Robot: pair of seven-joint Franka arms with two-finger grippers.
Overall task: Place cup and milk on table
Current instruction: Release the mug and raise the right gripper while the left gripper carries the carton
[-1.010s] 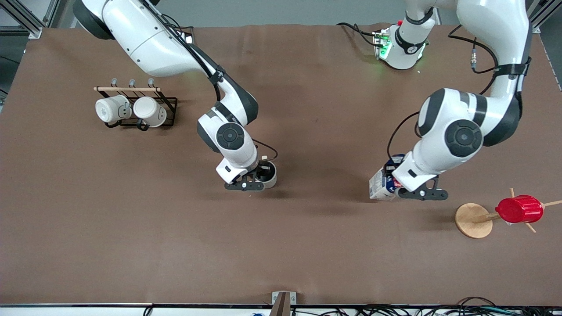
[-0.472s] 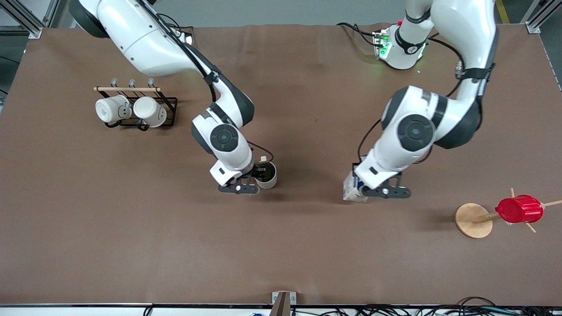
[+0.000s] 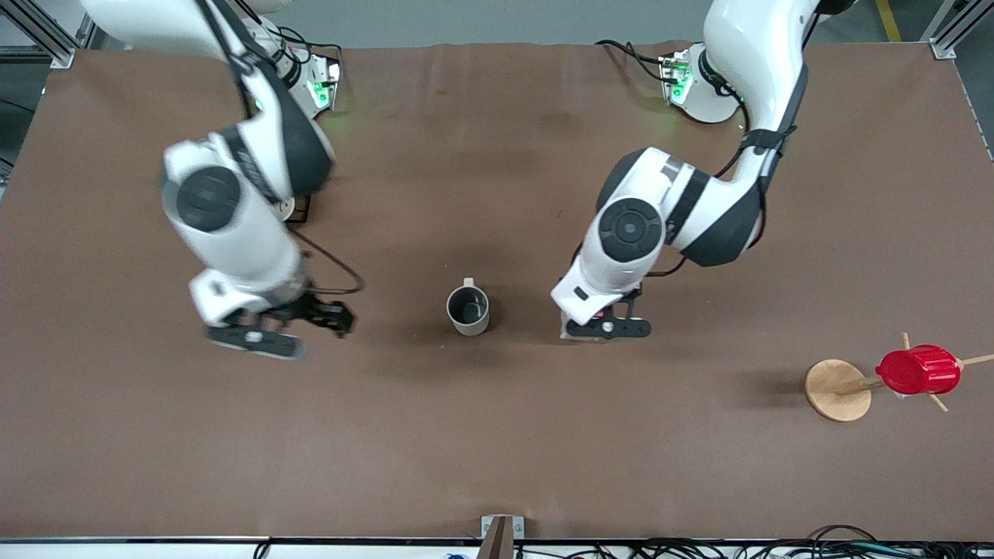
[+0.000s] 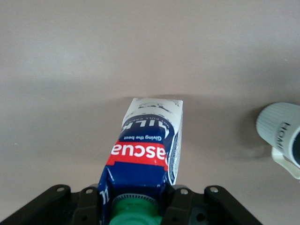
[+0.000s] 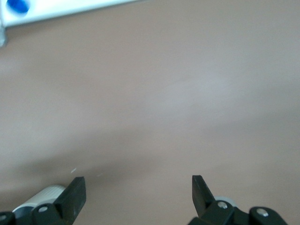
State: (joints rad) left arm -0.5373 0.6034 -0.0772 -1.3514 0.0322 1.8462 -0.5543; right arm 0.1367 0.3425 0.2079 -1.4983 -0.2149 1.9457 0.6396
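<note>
Milk [image 4: 149,145] is what the coming move turns on: it hangs pinched by its cap end in the left gripper [image 3: 608,327], long axis running straight down to the counter [image 3: 497,435], base at or just off the brown top, we can't tell which. The cup [image 3: 468,310] stands upright mid-frame, just beside it toward the right arm's end. We'd say the left arm still needs to carry the milk on toward the cup and set it down, then let go and lift. The right gripper [image 3: 272,330] sits spread and empty, lower left of centre. Flat bare brown all round, plenty of room.
</note>
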